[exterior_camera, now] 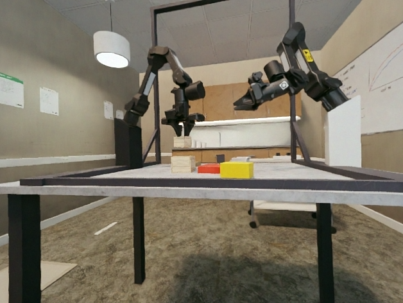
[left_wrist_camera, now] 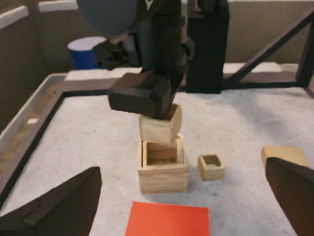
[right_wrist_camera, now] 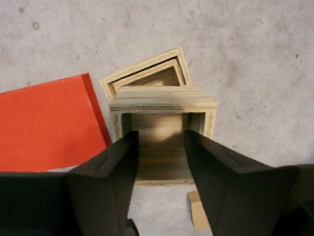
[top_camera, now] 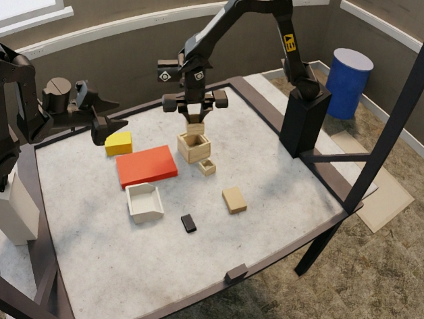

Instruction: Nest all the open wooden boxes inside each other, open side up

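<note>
The biggest wooden box (top_camera: 194, 153) (exterior_camera: 182, 164) (left_wrist_camera: 163, 180) stands open side up on the table, with a slightly smaller box (right_wrist_camera: 145, 74) inside it. My right gripper (top_camera: 195, 119) (exterior_camera: 182, 133) (right_wrist_camera: 161, 137) has its fingers inside a medium wooden box (top_camera: 195, 128) (exterior_camera: 182, 142) (left_wrist_camera: 158, 130) (right_wrist_camera: 162, 98) and holds it above and beside the biggest box, open side toward the gripper. The smallest box (top_camera: 207, 167) (left_wrist_camera: 212, 170) stands open side up on the table. My left gripper (top_camera: 123, 113) (exterior_camera: 235, 105) is open and empty, raised above the table's far side.
A red slab (top_camera: 145, 165) (exterior_camera: 208, 168) (left_wrist_camera: 167, 220) (right_wrist_camera: 47, 125) lies close to the biggest box. A yellow block (top_camera: 118, 144) (exterior_camera: 237, 169), a white bin (top_camera: 144, 202), a small black block (top_camera: 188, 223) and a tan block (top_camera: 234, 199) (left_wrist_camera: 285, 154) are also on the table.
</note>
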Available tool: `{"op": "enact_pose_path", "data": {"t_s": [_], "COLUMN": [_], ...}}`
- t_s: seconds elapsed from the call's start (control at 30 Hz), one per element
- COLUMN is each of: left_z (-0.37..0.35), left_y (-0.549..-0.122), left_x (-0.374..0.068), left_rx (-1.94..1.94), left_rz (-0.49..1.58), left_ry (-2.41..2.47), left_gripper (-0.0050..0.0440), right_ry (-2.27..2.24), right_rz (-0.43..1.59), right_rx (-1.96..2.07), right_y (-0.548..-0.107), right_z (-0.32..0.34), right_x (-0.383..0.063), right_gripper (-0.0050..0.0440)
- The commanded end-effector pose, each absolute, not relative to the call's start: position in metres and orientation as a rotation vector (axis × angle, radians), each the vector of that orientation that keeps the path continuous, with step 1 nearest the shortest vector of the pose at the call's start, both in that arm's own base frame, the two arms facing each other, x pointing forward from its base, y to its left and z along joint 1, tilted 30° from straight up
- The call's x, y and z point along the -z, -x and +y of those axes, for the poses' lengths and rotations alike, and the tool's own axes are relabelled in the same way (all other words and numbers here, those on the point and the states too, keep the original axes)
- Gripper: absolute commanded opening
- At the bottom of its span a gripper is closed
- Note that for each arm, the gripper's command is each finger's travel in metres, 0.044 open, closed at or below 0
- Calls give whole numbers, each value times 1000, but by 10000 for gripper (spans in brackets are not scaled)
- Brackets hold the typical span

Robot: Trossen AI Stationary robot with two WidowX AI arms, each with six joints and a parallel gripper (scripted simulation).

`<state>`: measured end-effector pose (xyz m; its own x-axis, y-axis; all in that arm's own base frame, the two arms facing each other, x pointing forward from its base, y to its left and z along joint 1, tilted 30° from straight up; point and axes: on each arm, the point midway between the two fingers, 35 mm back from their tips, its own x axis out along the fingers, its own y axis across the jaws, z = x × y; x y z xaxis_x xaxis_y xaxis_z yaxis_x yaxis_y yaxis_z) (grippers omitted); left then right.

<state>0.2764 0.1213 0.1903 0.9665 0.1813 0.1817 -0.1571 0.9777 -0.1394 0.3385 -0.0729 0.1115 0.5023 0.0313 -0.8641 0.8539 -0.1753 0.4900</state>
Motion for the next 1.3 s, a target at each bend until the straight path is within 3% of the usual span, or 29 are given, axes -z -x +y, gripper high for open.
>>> {"op": "enact_pose_path", "data": {"t_s": [0.0, 1.27], "left_z": [122, 122], "left_y": [-276, -276], "left_x": [-191, -191], "left_rx": [-173, -173], "left_rz": [-197, -197], "left_ry": [126, 126], "left_gripper": [400, 400], "right_ry": [-1727, -2605], "right_rz": [707, 168], "right_rx": [951, 1461], "right_y": [-342, -342], "right_z": [-75, -75], "right_x": [-119, -119], "right_gripper": [214, 214]}}
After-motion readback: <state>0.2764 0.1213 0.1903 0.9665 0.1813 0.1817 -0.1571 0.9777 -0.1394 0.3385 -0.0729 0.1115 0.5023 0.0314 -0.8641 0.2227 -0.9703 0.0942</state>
